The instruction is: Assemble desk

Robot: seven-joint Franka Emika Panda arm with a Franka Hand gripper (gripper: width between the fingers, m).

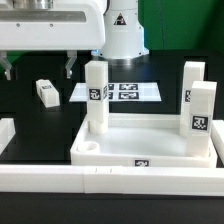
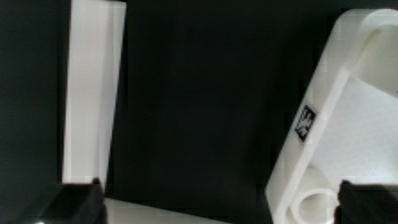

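- Exterior view: The desk panel (image 1: 140, 148) lies rim-up on the black table (image 1: 40, 125), just behind the front border rail (image 1: 100, 182). Three upright legs (image 1: 96, 95) stand at its corners, one at the exterior view's left rear and two on the right. By that count, most of the assembly looks done. The near-left corner hole (image 1: 90, 150) is vacant, and a loose leg (image 1: 45, 92) lies on its side on the table, beside the marker board (image 1: 118, 90). That fourth leg appears to be the job left.
- Exterior view: The gripper (image 1: 40, 67) hangs high with its jaws spread wide and nothing between them. It sits above bare table, nearer the exterior camera than the loose leg, and off the panel's left end as this view shows it.
- Wrist view: Two dark fingertips (image 2: 71, 200) frame bare table. The panel's tagged rim runs alongside one fingertip and a white rail (image 2: 93, 90) alongside the other. The loose leg is out of shot.
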